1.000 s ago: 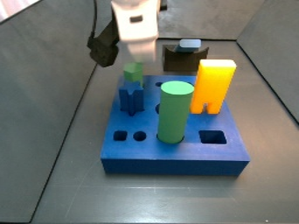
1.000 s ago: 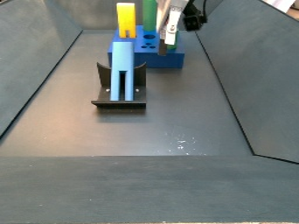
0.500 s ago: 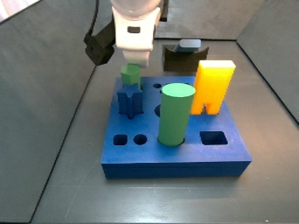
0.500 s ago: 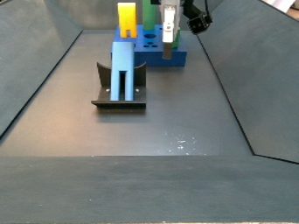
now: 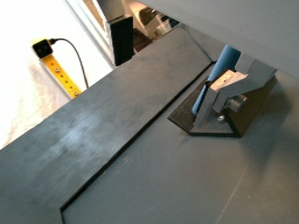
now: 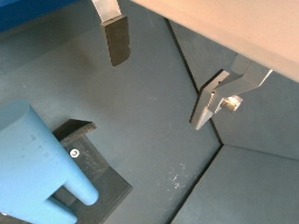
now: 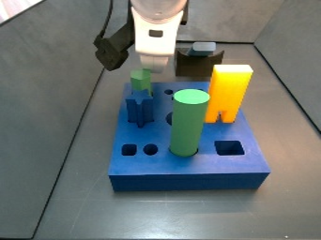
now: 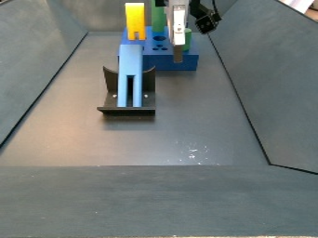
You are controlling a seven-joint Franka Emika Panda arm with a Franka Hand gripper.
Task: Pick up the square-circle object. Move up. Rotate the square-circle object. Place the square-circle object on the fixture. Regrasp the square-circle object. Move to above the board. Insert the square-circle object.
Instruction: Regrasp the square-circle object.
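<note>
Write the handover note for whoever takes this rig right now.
Gripper: open and empty, hanging above the back part of the board, not over the fixture.
Square-circle object: propped on the fixture, which sits on the floor beside the board.
Done, judging by the layout: pick, lift, rotate, place on the fixture.
Left: regrasp the object, carry it above the board, insert it.
</note>
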